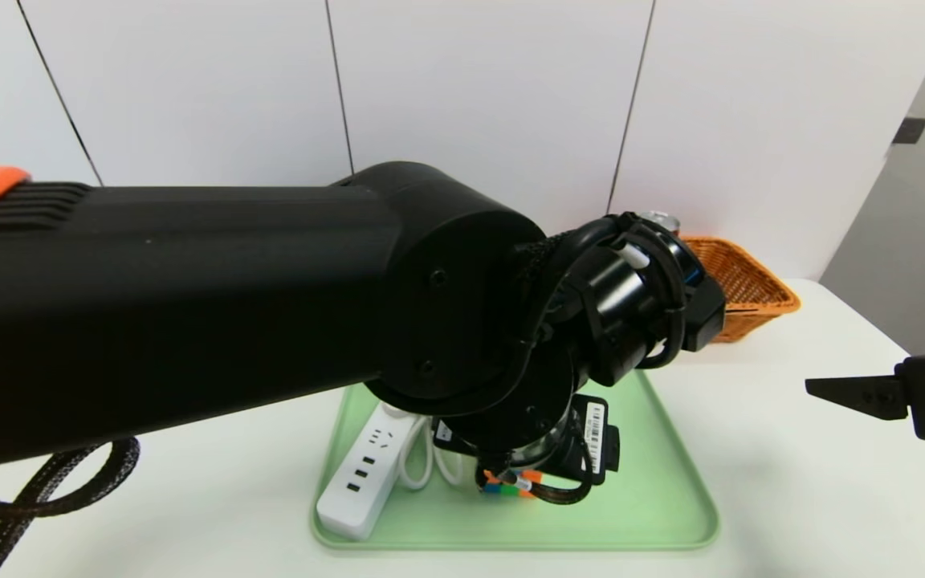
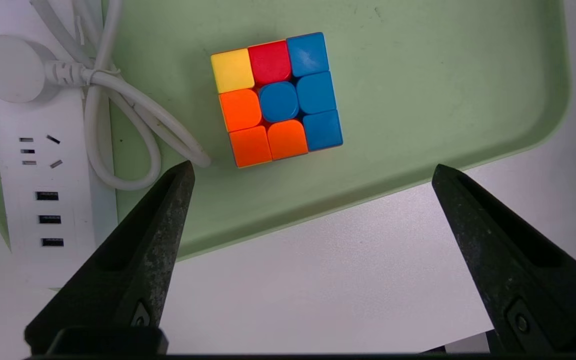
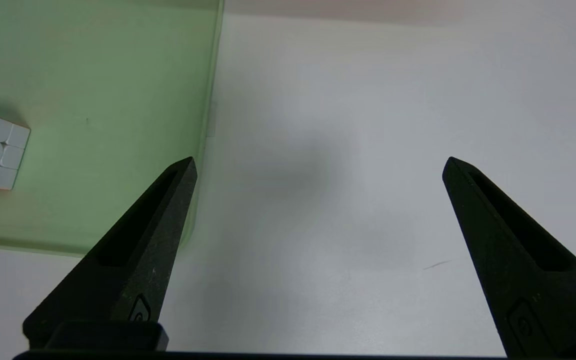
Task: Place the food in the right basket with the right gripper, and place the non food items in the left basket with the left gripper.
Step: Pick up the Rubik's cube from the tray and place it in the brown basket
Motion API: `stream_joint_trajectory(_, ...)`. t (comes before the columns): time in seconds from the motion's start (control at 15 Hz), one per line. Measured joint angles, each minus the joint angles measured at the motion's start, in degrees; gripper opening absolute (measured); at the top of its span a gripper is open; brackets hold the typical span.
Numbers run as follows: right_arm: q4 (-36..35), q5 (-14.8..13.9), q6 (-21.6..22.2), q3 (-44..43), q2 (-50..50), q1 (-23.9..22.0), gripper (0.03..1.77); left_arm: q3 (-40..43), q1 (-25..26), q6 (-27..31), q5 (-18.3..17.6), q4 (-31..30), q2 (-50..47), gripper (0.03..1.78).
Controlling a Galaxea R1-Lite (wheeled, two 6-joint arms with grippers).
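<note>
Two grippers, both spread wide, empty: left gripper (image 2: 313, 167) above tray (image 2: 418, 100) near cube (image 2: 278, 97); right gripper (image 3: 318, 162) over bare table (image 3: 368, 125).

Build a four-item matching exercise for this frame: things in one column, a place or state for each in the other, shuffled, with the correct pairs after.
Things
1. puzzle cube
2. power strip
3. wicker basket
4. right end effector

Places or states
A. open above the bare table, beside the tray
B. on the far right of the table, near the wall
C. lying along the tray's left side, white cable looped beside it
D. on the green tray, ahead of the open left end effector

Pairs: 1-D, 2-C, 3-B, 4-A
</note>
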Motion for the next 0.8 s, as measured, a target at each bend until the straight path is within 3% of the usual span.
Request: stream_joint_trajectory(0.8,-0.11,-0.02,0.02,0.28,-0.1,-0.02,1.7,-1.94,4.5,0.61,0.04,-0.32,5.02,1.69)
